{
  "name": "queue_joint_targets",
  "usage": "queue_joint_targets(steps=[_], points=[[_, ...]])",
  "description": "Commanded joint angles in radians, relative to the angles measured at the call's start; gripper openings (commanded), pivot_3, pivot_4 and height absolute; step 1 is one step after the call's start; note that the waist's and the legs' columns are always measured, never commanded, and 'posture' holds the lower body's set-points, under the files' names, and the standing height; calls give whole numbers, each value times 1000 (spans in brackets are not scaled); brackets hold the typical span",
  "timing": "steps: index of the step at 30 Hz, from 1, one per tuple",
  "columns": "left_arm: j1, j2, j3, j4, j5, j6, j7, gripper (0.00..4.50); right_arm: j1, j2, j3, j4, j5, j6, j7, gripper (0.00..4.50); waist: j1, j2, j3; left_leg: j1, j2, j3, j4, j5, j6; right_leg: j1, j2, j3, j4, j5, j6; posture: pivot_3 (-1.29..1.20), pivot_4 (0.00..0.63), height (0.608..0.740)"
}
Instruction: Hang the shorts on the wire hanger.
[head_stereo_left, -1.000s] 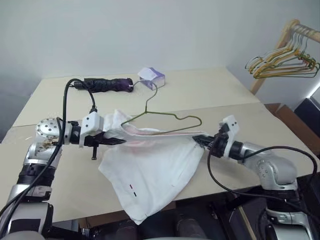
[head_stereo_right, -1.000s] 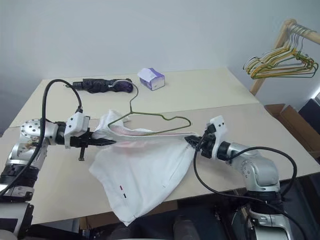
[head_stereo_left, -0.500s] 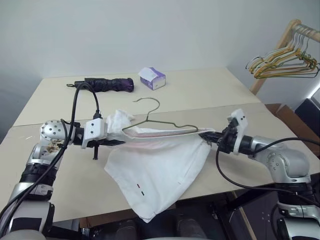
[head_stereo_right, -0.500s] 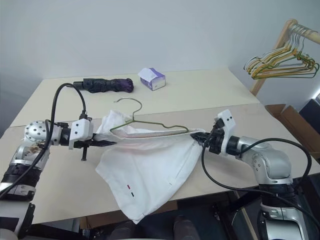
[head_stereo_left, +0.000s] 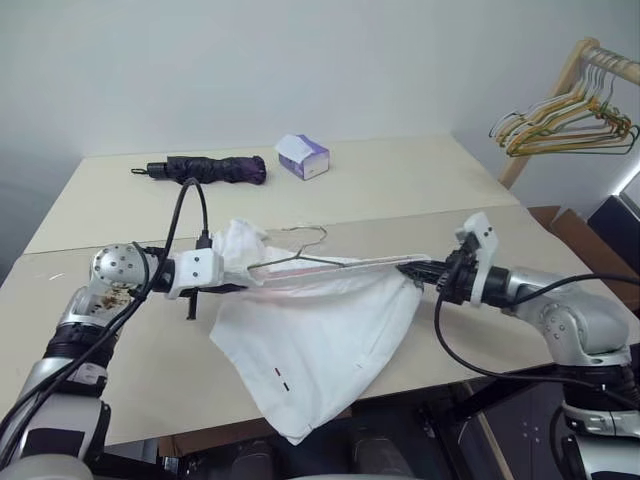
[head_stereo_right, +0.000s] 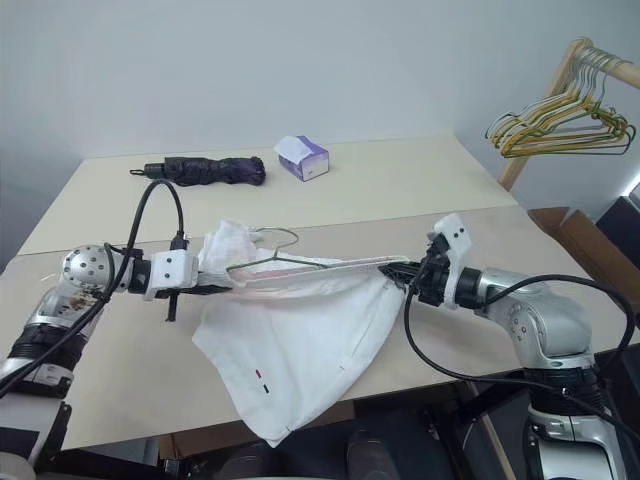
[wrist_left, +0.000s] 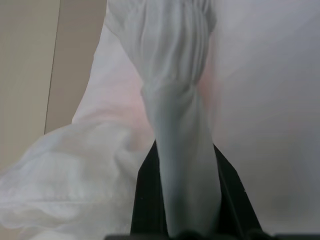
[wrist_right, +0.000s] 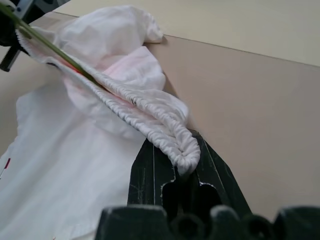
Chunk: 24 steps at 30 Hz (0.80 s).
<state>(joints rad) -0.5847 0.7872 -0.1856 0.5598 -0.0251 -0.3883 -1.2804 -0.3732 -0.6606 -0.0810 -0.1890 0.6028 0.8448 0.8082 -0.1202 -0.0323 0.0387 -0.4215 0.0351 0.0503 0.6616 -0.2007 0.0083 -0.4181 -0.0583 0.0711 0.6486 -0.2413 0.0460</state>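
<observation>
Two end effectors, both mine, have the shorts (head_stereo_left: 320, 325) strung between them above the front of the worktop (head_stereo_left: 400, 180). My left end effector (head_stereo_left: 232, 286) is clamped shut on one end of the gathered waistband; my right end effector (head_stereo_left: 410, 270) is clamped shut on the other end, the elastic bunched between its black fingers (wrist_right: 150, 175).

Step in hand, as I judge it: seating the waistband along the wire hanger (head_stereo_left: 300, 258), with the band pulled out in a near-straight line so the wire can sit inside it.

Next move, my guess: hold the tension even on both sides and work the cloth down so the hanger's shoulders are fully inside the waist, hook left free. Risk is the thin wire tipping or sliding out of the band if one side slackens.

Largest first:
- Shorts: white cloth, body hanging from the band and draping over the worktop's front edge; faint pink inside the waist; small red-and-dark mark (head_stereo_left: 283, 380) low on the front.
- Hanger: thin grey-olive wire, lying along and partly within the stretched band, its hook rising just behind the waistband nearer my left side. How deep the wire sits I cannot tell.
</observation>
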Motion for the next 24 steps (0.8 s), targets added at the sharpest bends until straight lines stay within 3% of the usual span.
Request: queue_joint_targets(steps=[1, 9, 16, 22, 24], points=[[-22, 16, 1, 26, 41, 22, 24, 0, -27, -37, -35, -65, -18, -46, -9, 14, 0, 0, 0, 0, 0, 0, 0, 0, 0, 0, 0, 0, 0, 0, 0, -99, 0, 740], [-72, -79, 54, -34, -66, 183, 41, 0, -43, 4, 103, -188, -114, -91, -79, 14, 1, 0, 0, -1, 0, 0, 0, 0, 0, -1, 0, 0, 0, 0, 0, -99, 0, 740], [-75, -76, 64, -74, -87, 223, 30, 0, -49, -13, 93, -182, -130, -104, -61, 2199, 0, 0, 0, -1, 0, 0, 0, 0, 0, -1, 0, 0, 0, 0, 0, -91, 0, 740], [-88, -59, 79, -87, -113, 242, -33, 0, -115, -116, -10, -119, -81, -95, 26, 4328, 4, 0, 0, -1, -1, 0, 0, 0, 0, -1, -1, 0, 0, 0, 0, -89, 0, 740], [-97, -49, 76, -90, -128, 249, -78, 0, -161, -150, -12, -91, -71, -87, 68, 4468, 4, 0, 0, 0, -1, 1, 0, 0, 0, -1, -1, 0, 0, 0, 0, -91, 0, 740]])
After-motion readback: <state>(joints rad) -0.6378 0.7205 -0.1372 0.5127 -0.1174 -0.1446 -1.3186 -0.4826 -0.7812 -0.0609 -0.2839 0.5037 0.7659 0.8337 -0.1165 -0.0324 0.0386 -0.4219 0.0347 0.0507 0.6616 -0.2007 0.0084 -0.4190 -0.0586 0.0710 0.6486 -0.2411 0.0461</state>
